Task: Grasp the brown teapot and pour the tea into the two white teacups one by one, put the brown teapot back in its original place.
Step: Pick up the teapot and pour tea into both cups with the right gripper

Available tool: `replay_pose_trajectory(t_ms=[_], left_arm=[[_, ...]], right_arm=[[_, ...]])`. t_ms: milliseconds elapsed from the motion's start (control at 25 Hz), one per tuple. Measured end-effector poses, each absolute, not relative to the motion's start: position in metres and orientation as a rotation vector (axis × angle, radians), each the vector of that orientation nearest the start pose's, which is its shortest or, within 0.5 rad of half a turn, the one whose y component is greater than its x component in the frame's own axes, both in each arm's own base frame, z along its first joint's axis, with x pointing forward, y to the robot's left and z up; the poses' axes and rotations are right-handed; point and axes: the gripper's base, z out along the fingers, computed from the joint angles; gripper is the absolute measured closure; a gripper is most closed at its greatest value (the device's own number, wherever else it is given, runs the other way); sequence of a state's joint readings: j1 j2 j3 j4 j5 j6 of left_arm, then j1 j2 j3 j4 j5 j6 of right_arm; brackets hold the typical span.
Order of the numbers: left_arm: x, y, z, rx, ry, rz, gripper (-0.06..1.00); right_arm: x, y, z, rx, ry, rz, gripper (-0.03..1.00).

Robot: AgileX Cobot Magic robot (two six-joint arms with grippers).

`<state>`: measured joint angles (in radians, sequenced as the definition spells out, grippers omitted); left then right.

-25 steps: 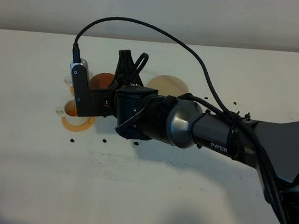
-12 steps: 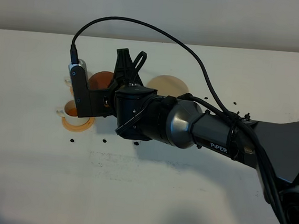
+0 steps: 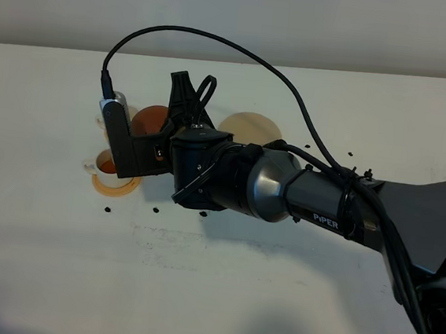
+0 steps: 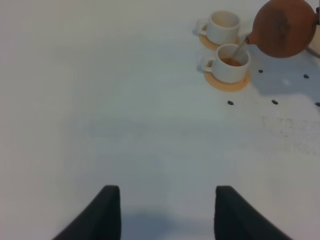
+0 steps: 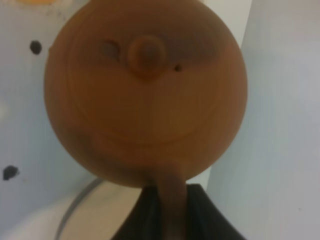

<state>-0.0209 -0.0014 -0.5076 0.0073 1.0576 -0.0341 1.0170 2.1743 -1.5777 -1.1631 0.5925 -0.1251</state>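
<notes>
The right end effector (image 5: 167, 200), clamped on the teapot (image 4: 282, 27) handle, pours tea (image 4: 231, 61) into the 6 o'clock cup (image 4: 227, 74), now part full. The 12 o'clock cup (image 4: 223, 26) looks empty, so it and the return to the coaster (image 3: 250, 126), at the teapot's 3 o'clock, remain. The left end effector (image 4: 162, 210) hangs idle, fingers apart.

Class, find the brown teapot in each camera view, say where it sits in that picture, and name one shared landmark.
Exterior high: the brown teapot is upper left of centre, partly hidden behind the right arm.
Left wrist: upper right corner of the picture, spout over a teacup.
Right wrist: fills most of the frame, lid knob facing the camera.
Shared landmark: dark specks on the white table, seen in all three.
</notes>
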Motion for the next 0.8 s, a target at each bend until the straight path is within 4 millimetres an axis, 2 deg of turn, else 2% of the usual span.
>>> replay_pose_trajectory(t_ms=[800], left_arm=[[-0.0058,0.0007,0.2796,-0.014,2.032,-0.026,0.50]], right_arm=[[0.2901,0.3841,0.1784,-1.979,1.164,-0.781,0.88]])
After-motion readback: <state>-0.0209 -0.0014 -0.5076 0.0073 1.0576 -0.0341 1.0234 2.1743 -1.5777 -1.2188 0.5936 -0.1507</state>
